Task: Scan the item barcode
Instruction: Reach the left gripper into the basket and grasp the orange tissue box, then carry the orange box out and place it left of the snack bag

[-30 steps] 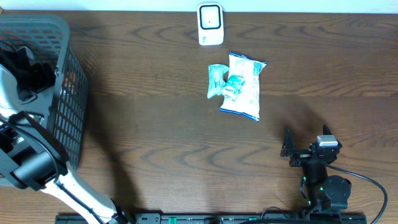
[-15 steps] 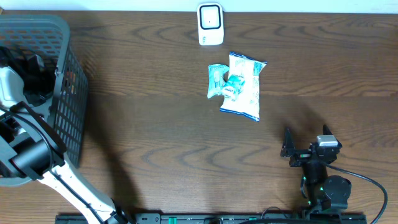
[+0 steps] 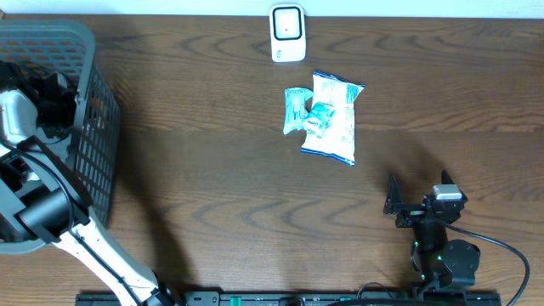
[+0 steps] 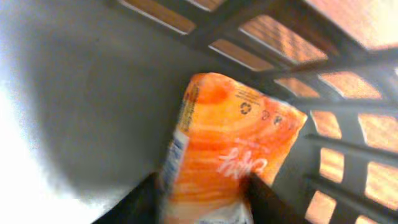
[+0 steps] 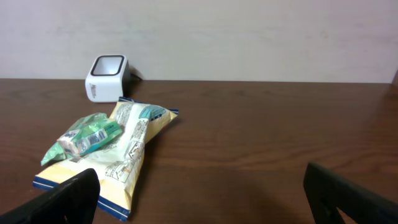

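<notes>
An orange packet [image 4: 230,149] with white lettering sits tilted inside the grey basket [image 3: 100,144], well left of the white, dark-windowed scanner [image 3: 288,32], while a white-and-blue snack bag [image 3: 336,127] lies flat just in front of the scanner, with a green packet [image 3: 297,110] resting on its left edge.

The packet [image 4: 230,149] is orange with white lettering. The basket [image 3: 51,38] is grey lattice, the worktop [image 3: 212,170] dark brown wood-grain, and the scanner [image 3: 288,34] white. The bag [image 3: 336,127] is white and blue, its wrapper [image 3: 299,110] green.

Dark wooden table [image 3: 212,187] (wavy grain) meets a pale wall [image 5: 249,31]
</notes>
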